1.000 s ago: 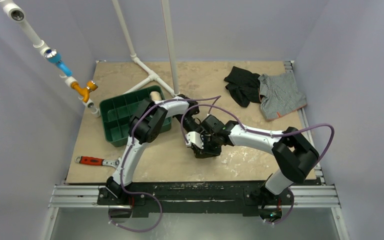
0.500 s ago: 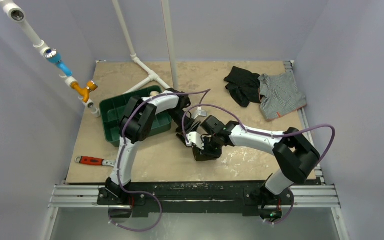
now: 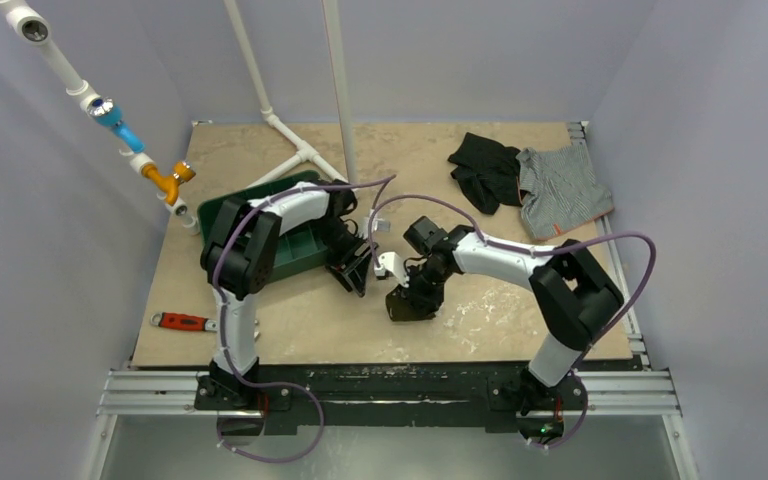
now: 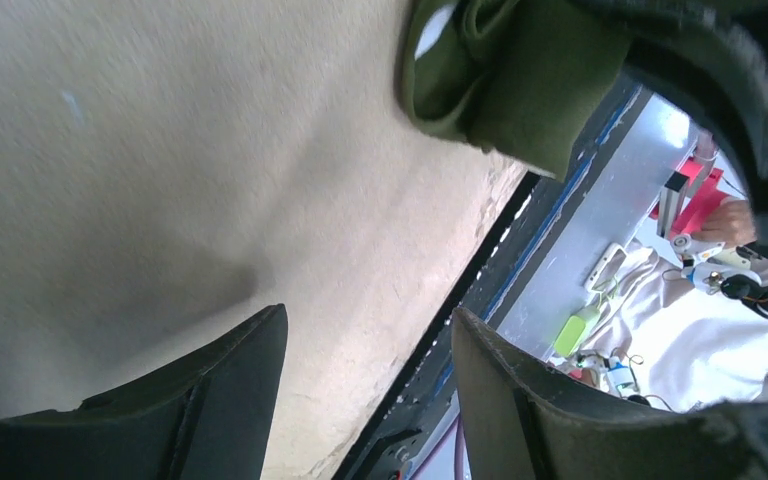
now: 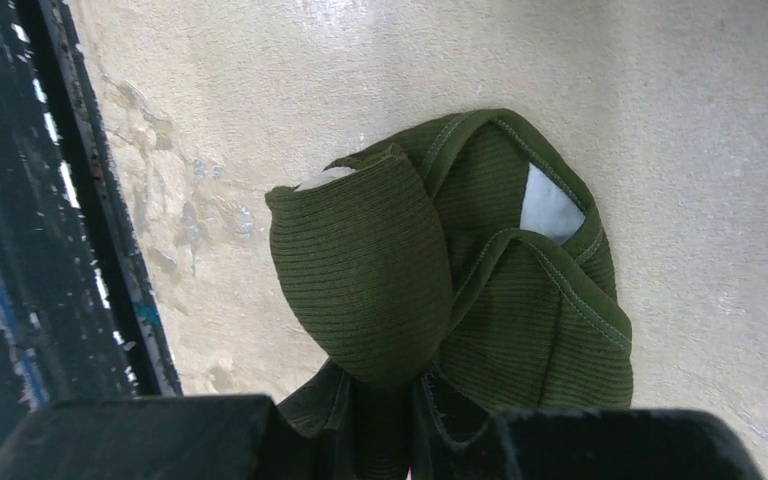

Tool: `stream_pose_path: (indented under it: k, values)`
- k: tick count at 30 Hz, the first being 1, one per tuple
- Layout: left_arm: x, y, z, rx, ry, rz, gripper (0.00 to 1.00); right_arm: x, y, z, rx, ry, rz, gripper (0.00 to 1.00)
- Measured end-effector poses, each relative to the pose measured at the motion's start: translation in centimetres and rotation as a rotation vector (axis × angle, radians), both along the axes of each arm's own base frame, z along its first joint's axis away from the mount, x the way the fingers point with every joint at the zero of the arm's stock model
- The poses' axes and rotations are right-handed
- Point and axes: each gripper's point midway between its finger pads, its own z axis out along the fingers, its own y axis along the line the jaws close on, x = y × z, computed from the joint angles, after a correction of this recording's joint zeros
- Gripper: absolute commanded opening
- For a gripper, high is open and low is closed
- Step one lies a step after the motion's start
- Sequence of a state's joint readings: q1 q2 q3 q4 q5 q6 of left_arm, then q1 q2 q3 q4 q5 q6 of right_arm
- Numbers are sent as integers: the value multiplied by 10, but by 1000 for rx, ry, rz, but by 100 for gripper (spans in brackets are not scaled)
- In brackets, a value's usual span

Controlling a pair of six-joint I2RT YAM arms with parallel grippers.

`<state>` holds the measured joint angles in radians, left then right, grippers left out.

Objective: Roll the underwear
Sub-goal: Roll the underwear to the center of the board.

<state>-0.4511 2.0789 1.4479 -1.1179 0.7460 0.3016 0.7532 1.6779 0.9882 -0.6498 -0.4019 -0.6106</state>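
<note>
The underwear (image 5: 380,270) is a bunched olive-green bundle lying on the tan table, with a pale patch showing in its folds. My right gripper (image 5: 390,430) is shut on its near end, and cloth fills the gap between the fingers. From above, the underwear (image 3: 408,305) is a dark lump under the right gripper (image 3: 415,290), near the table's front middle. My left gripper (image 3: 356,278) stands just left of it, open and holding nothing. In the left wrist view the left gripper (image 4: 365,325) frames bare table, with the underwear (image 4: 505,80) beyond it.
A green tray (image 3: 222,235) sits behind the left arm. A black garment (image 3: 485,170) and a grey striped garment (image 3: 560,190) lie at the back right. A red-handled wrench (image 3: 185,321) lies front left. White pipes (image 3: 300,150) stand at the back.
My left arm has drawn back to the left, away from the underwear, with its jaws spread a little wider. The right gripper has stayed shut on the bundle.
</note>
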Motion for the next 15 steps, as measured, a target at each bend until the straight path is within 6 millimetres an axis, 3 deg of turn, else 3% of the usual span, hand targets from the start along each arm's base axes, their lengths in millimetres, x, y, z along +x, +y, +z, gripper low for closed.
stream_pose_path:
  k: [15]
  values:
    - [-38, 28, 19, -41, -91, -54, 60, 8, -1, -1, -59, 396, -34, 0]
